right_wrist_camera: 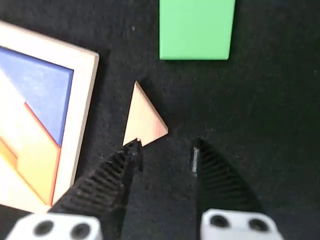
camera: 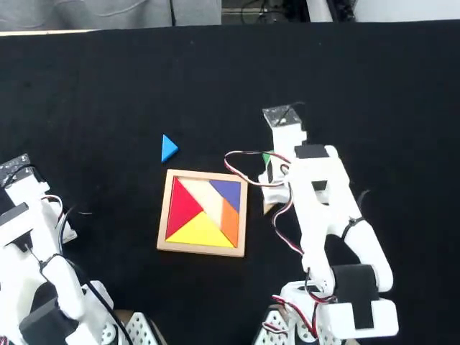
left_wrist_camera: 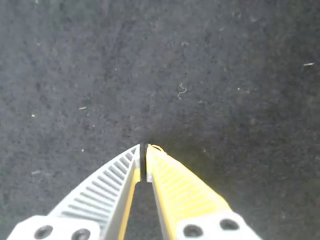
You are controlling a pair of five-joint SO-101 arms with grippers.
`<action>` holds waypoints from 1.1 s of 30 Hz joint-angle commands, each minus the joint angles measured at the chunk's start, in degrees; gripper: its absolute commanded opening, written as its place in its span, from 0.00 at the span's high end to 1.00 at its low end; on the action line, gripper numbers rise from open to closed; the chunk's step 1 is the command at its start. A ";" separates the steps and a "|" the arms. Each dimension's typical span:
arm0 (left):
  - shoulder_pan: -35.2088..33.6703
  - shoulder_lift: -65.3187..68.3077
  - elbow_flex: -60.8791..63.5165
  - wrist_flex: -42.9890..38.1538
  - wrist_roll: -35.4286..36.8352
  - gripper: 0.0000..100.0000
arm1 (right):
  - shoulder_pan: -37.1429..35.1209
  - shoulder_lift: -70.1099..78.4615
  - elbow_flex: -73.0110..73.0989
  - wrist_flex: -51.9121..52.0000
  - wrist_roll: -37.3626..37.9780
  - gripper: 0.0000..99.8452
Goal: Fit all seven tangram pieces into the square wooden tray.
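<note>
The square wooden tray lies mid-table and holds a red triangle, a yellow triangle, an orange piece, a blue piece and a pale piece. A small blue triangle lies on the cloth beyond the tray's far left corner. By the tray's right side, my right gripper is open just above a small wooden triangle, which touches one fingertip. A green piece lies just past it. My left gripper is shut on nothing over bare cloth.
The tray's rim runs close beside the wooden triangle. The left arm stands at the table's near left corner, far from the tray. The right arm stretches from its base at the near edge toward the tray's right side. Black cloth covers the table.
</note>
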 commanded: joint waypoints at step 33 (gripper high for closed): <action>0.57 -1.41 0.04 -0.62 -0.26 0.97 | -4.92 7.78 -5.32 -4.13 -3.43 0.83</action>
